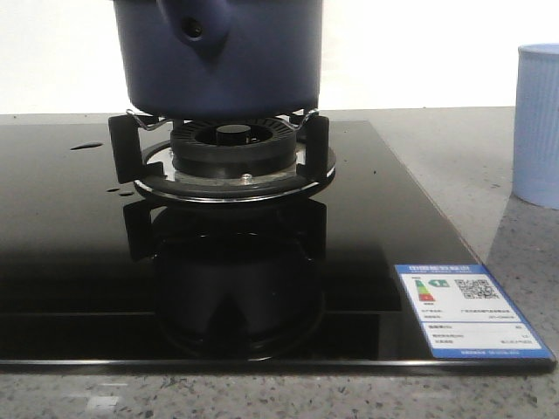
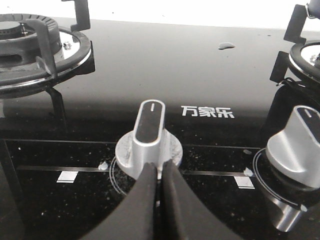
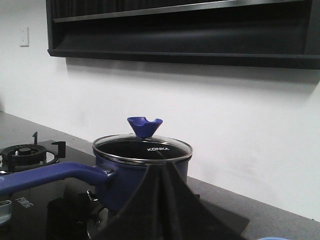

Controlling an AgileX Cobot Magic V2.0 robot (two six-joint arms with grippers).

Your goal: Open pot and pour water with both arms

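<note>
Black hob [image 1: 70,262], lidded pot [image 1: 218,52]; both claws low (tips together).

Even, soft indoor light, mirror glare on black glass.
The hob [image 1: 70,227] reflects the burner [image 1: 231,148]; beyond the right gripper [image 3: 162,172], the cabinet [image 3: 185,30] sits dark, mildly soft.

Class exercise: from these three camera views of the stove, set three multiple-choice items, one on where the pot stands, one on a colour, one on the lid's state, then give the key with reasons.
1. Where is the pot?
A. on the burner grate
B. on the grey counter
C. inside the cup

2. What colour is the cup?
A. red
B. pale blue
C. black

3. What is the state of the lid?
A. on the pot
B. lying on the stove glass
C. held by the jaws

Key: 1 A, the front view shows the pot on the grate; 2 B, pale blue beside the stove; 3 A, the right wrist view shows it seated on the rim.
</note>
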